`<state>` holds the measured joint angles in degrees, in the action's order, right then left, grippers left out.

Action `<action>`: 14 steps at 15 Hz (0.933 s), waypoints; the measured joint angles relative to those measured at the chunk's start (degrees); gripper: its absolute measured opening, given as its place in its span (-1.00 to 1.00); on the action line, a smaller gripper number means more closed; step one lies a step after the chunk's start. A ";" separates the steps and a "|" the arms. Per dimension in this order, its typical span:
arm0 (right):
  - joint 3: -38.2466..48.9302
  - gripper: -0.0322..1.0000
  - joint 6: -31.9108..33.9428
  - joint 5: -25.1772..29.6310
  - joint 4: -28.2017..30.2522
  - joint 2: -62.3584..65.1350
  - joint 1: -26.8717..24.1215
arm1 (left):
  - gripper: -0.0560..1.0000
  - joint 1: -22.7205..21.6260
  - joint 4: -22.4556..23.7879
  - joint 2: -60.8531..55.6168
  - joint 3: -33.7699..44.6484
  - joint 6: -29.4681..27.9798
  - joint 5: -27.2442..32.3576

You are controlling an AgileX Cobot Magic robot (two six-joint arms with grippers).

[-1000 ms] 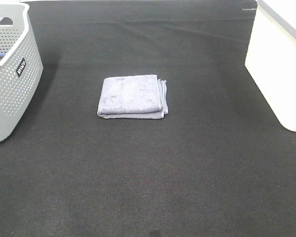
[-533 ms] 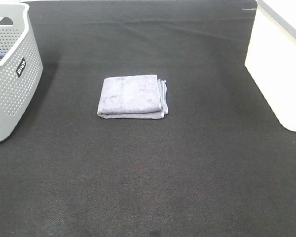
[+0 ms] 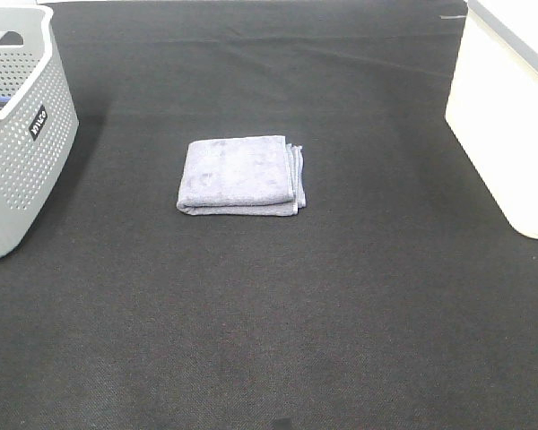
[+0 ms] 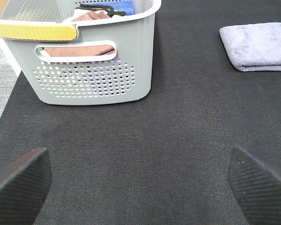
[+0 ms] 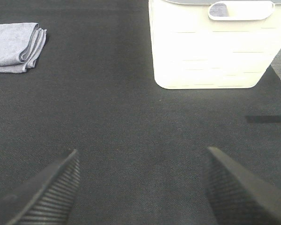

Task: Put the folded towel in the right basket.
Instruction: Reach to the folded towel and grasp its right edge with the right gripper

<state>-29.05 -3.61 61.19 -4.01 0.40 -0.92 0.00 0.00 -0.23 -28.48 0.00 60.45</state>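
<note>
1. Two baskets stand at opposite edges of the black mat (image 3: 269, 313): a grey perforated left basket (image 3: 22, 152) and a plain white right basket (image 3: 507, 125).
2. The folded towel (image 3: 240, 175), pale lilac-grey, lies flat on the mat between them, well apart from both, with its layered edges turned toward the right basket.
3. The left gripper (image 4: 140, 187) hangs over bare mat near the left basket, its jaws spread wide with nothing between them.
4. The right gripper (image 5: 140, 187) hangs over bare mat near the right basket, its jaws likewise released and empty.
5. Inside the left basket lie a brown cloth (image 4: 79, 49) and a blue item (image 4: 122, 5).
</note>
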 joint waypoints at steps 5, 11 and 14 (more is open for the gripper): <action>0.00 0.42 0.00 0.00 0.00 0.00 0.00 | 0.95 0.00 0.00 0.00 0.00 0.00 0.00; 0.00 0.42 0.00 0.00 0.00 0.00 0.00 | 0.95 0.00 0.00 0.00 0.00 0.00 0.00; 0.00 0.42 0.00 0.00 0.00 0.00 0.00 | 0.95 0.00 0.00 0.00 0.00 0.00 0.00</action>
<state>-29.05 -3.61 61.19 -4.01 0.40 -0.92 0.00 0.00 -0.23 -28.48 0.00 60.45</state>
